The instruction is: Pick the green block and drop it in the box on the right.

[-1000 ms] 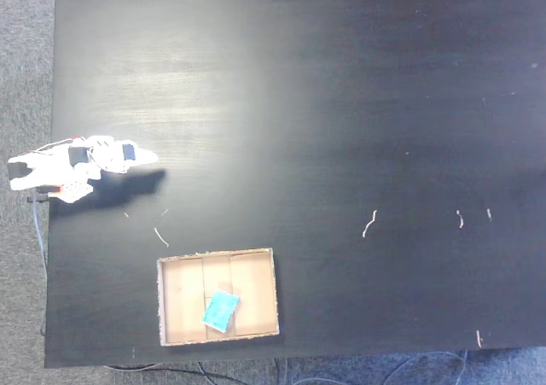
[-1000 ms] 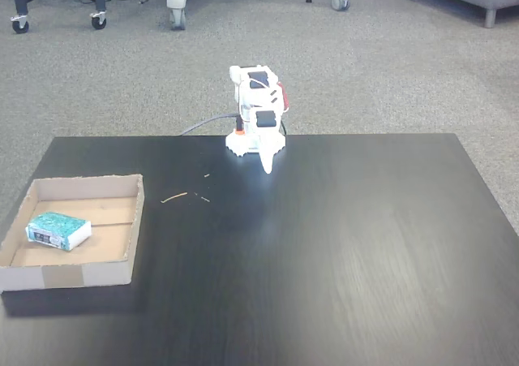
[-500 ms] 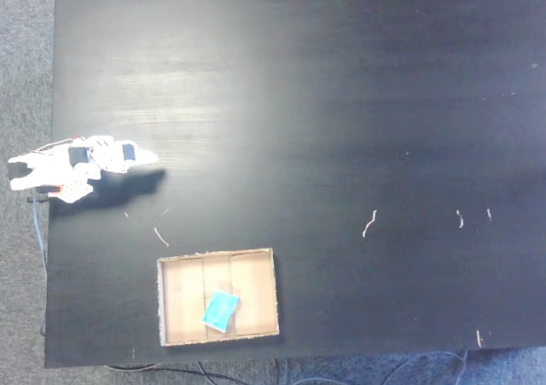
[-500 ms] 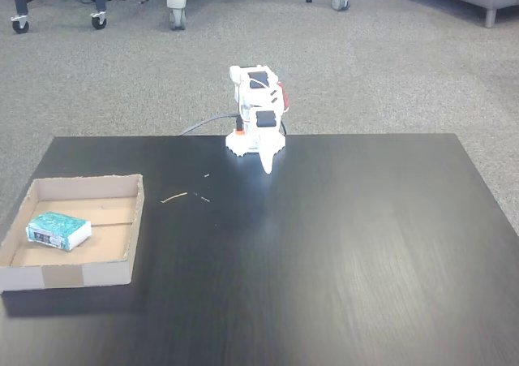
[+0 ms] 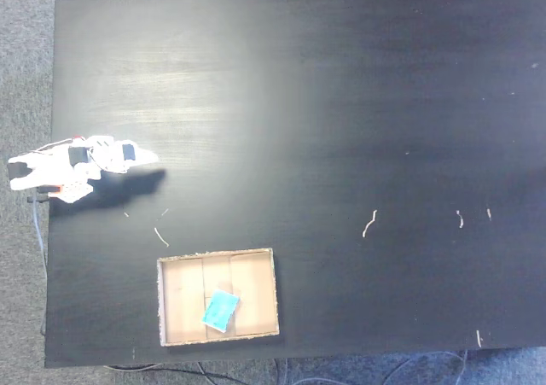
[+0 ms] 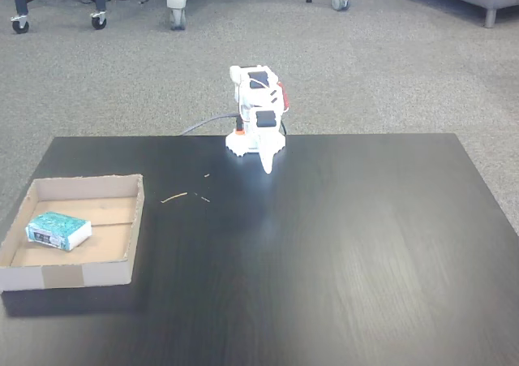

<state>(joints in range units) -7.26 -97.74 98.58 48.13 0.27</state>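
One fixed view looks straight down on the whole black table (image 5: 341,103); the other faces the arm (image 6: 258,122) from the opposite edge, sharing the tabletop.

Small white plastic robot arm (image 6: 257,118) with black motor blocks, a red-orange accent on one side, a pale pointed gripper (image 6: 267,165) tip, and a grey cable (image 6: 207,125) trailing from its base.

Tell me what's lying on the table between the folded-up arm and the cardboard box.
Only a few thin pale scraps lie on the dark table between the arm and the box. The fixed view from across the table shows them too.
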